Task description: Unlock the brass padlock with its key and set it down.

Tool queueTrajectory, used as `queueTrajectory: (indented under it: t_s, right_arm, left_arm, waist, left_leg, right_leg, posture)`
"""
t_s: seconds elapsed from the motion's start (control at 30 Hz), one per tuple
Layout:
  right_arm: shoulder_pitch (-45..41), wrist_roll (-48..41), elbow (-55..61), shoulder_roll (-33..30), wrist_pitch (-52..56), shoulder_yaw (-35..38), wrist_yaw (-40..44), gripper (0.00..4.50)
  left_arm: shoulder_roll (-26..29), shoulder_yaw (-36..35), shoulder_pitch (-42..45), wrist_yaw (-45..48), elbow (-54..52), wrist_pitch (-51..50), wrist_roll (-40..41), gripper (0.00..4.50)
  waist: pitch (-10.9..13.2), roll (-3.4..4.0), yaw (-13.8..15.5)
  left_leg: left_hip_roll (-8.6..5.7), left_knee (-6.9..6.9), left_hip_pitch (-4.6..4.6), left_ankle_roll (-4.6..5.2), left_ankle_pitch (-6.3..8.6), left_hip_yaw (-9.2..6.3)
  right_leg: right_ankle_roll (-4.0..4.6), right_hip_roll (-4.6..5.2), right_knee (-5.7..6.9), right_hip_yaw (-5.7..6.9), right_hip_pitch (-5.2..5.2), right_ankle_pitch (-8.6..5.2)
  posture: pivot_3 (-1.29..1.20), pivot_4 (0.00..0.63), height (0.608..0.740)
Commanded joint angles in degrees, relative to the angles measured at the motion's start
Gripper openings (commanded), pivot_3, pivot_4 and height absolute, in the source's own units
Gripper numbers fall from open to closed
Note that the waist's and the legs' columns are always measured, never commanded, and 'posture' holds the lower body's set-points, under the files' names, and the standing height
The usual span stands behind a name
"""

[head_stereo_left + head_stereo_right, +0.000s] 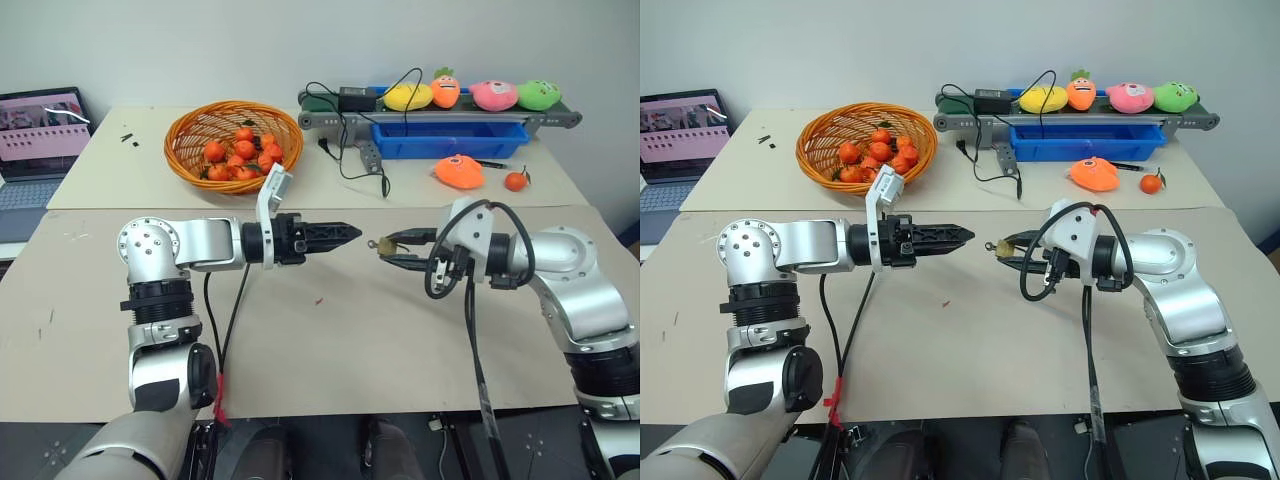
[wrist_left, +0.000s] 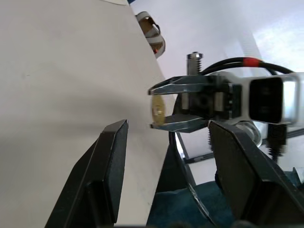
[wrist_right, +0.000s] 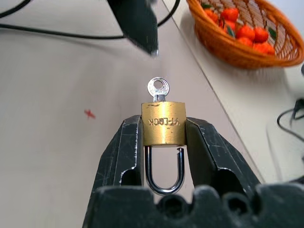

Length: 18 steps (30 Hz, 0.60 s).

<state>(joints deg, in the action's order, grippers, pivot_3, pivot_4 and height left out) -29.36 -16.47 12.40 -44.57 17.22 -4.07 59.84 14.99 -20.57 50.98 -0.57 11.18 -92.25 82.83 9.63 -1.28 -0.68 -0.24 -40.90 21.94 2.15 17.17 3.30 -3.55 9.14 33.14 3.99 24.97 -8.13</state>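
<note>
My right gripper [image 1: 388, 249] is shut on the brass padlock [image 3: 164, 126], its two fingers pressing the sides of the lock body. The silver shackle [image 3: 164, 171] points back toward the wrist, and one of its legs shows a small gap at the body. The key [image 3: 158, 89] sticks out of the padlock's far face, round head outward. Both are held above the middle of the table [image 1: 330, 350]. My left gripper [image 1: 350, 233] points level at the key from a short distance away. Its fingers [image 2: 111, 161] are open with nothing between them.
At the back left stands a wicker basket [image 1: 180, 130] of small oranges. A conveyor with plush toys [image 1: 470, 95], a blue bin [image 1: 448, 140], an orange plush [image 1: 459, 171], a loose orange [image 1: 515, 181] and cables lie at the back right. A laptop [image 1: 35, 140] sits far left.
</note>
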Motion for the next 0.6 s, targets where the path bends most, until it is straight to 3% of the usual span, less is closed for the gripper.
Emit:
queueTrajectory:
  t_s: [0.03, 0.6]
  right_arm:
    - [-0.56, -0.34, 1.64, -0.31, -0.69, 1.39, -0.10, 0.92]
    - [-3.18, -0.28, 4.92, 3.46, 1.27, -1.08, -1.98, 0.92]
  left_arm:
    - [0.56, 0.73, 1.36, -0.38, -1.09, 0.81, 2.75, 2.86]
    - [-0.68, 5.53, 1.32, -1.56, -0.65, 4.80, 4.70, 2.86]
  waist:
    - [0.00, 0.00, -0.08]
    - [0.00, 0.00, 0.05]
  left_leg:
    - [0.00, 0.00, -0.02, 0.00, 0.00, 0.01]
    - [-0.01, 0.01, -0.03, -0.03, -0.01, 0.01]
  right_leg:
    - [0.00, 0.00, 0.00, -0.02, 0.00, 0.00]
    - [0.00, 0.00, -0.01, -0.03, -0.02, 0.00]
  posture:
    - [0.00, 0.150, 0.740]
    - [0.00, 0.150, 0.740]
